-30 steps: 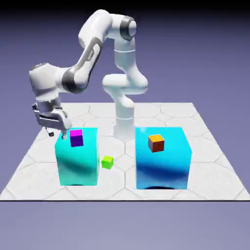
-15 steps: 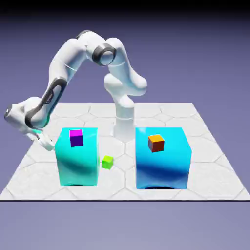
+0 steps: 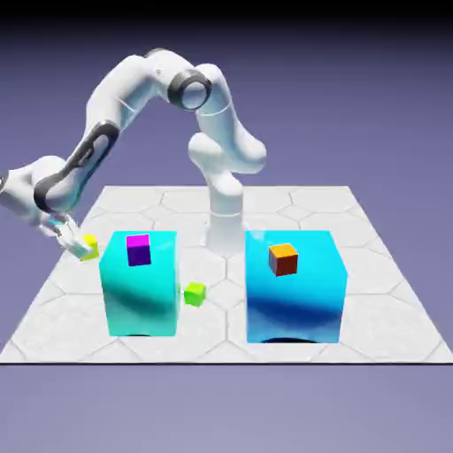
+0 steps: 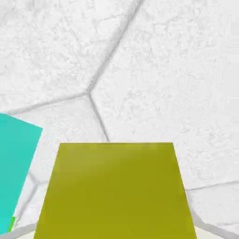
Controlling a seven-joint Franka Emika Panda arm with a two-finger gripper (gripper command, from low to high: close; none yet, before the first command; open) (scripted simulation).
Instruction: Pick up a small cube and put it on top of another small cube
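Now the gripper (image 3: 78, 243) sits low at the exterior view's left, just beside the left cyan block (image 3: 140, 283), and its fingers are pinched on the small yellow cube (image 3: 89, 247). In the hand view the yellow cube (image 4: 114, 191) fills the lower middle of the picture, so large that it hides both fingertips; the grip is read from that, together with the yellow patch showing at the gripper's tip in the exterior view.

Where the cube sits: between the fingers, close over the white hexagon-tiled table (image 3: 372, 292), on the outer side of the left cyan block (whether it has cleared the surface I cannot tell).

The relation the next move turns on is the way from the held cube to its resting place. Every candidate lies toward the exterior view's right: the purple small cube (image 3: 138, 249) on top of the left cyan block is nearest and higher than the gripper; the lime-green small cube (image 3: 195, 293) lies on the table in the gap between the two blocks; the orange small cube (image 3: 283, 259) sits on the right blue block (image 3: 295, 287), well apart. My judgement is that a lift comes first, then a carry rightward.

Being a cube, it has no long axis. In the hand view its near face looks square-on, top edge level, so it seems held straight, not skewed.
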